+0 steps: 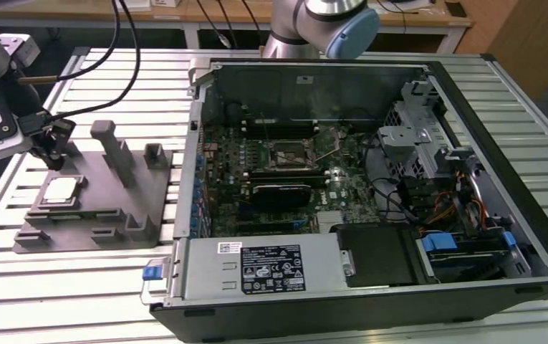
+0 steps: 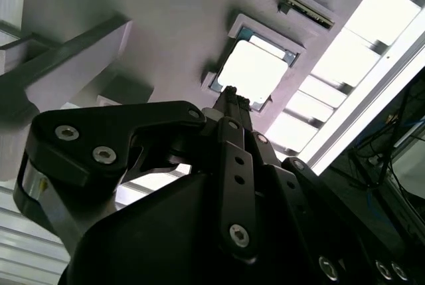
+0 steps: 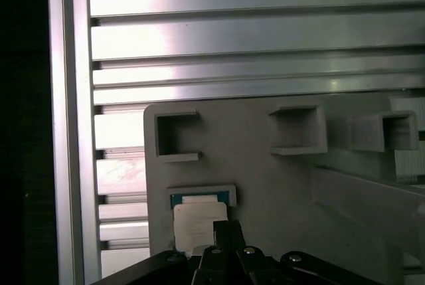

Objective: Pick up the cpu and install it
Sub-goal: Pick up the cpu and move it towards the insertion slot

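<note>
The cpu (image 1: 61,190) is a small pale silver square lying flat in a recess of the grey plastic holder block (image 1: 111,218), at the exterior view's left. My gripper (image 1: 52,154) hangs just above and slightly behind it, with nothing held. In both wrist views the two black fingertips (image 2: 230,94) are pressed together, and they point at the edge of the cpu (image 2: 254,72). The first wrist view has the cpu (image 3: 196,222) partly covered by the gripper (image 3: 226,227). The motherboard's open cpu socket (image 1: 288,152) sits inside the computer case (image 1: 503,143).
Upright tabs (image 1: 111,147) rise from the holder block right beside the gripper. The open case fills the middle and the exterior view's right of the slatted aluminium table (image 1: 54,287). Black cables (image 1: 125,43) hang above the table's far left.
</note>
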`<move>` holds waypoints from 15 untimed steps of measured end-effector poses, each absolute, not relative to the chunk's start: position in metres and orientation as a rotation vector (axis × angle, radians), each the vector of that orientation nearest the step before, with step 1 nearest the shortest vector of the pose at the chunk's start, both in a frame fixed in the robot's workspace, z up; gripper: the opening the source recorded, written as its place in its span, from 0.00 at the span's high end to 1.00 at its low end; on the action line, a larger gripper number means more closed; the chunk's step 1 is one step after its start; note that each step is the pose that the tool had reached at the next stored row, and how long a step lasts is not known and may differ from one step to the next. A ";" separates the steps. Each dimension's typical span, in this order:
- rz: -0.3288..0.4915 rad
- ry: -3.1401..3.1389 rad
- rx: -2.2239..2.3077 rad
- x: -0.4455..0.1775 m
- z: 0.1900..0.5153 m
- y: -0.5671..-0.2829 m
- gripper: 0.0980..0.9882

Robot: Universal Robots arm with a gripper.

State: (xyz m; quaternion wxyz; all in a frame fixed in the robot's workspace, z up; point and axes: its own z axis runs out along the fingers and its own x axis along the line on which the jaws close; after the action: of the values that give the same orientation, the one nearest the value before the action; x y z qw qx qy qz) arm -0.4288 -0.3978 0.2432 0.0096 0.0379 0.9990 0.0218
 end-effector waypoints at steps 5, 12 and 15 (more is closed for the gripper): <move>0.067 3.120 0.118 -0.430 0.239 -0.398 0.99; 0.067 3.120 0.119 -0.433 0.232 -0.398 0.99; 0.067 3.120 0.118 -0.434 0.230 -0.398 0.99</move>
State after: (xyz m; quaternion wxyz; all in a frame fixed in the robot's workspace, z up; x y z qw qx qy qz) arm -0.4344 -0.3978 0.2301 0.0095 0.0379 0.9990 0.0214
